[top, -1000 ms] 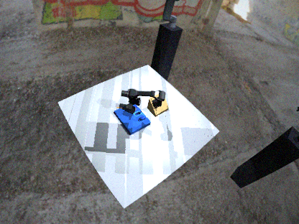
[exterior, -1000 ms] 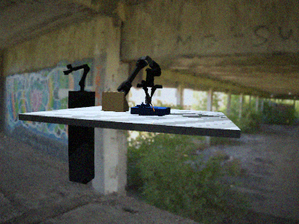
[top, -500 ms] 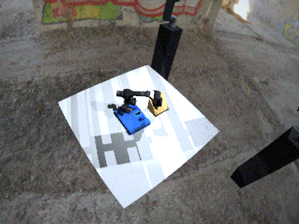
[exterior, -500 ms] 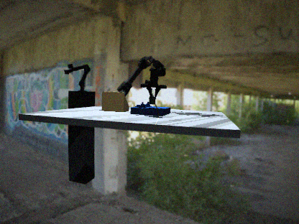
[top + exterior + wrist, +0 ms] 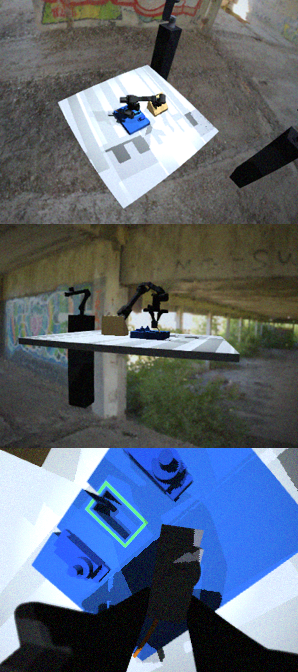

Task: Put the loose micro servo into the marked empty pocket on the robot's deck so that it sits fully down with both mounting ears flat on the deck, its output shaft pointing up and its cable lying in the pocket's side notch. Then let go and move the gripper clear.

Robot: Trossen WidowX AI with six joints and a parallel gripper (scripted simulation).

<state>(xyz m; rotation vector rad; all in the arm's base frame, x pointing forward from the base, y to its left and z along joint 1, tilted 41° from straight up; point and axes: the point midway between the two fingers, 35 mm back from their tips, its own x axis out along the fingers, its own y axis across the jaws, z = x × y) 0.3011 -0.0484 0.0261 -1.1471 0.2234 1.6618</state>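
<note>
No legible text, label, brand or number on the blue rectangular deck [image 5: 240,523], the striped white table top [image 5: 89,143] or the tan base block [image 5: 157,108]. Faint scrawled strokes on the grey concrete beam [image 5: 215,260]: unreadable. Multicoloured graffiti on the wall [image 5: 32,321]: blurred, no letters resolvable.
</note>
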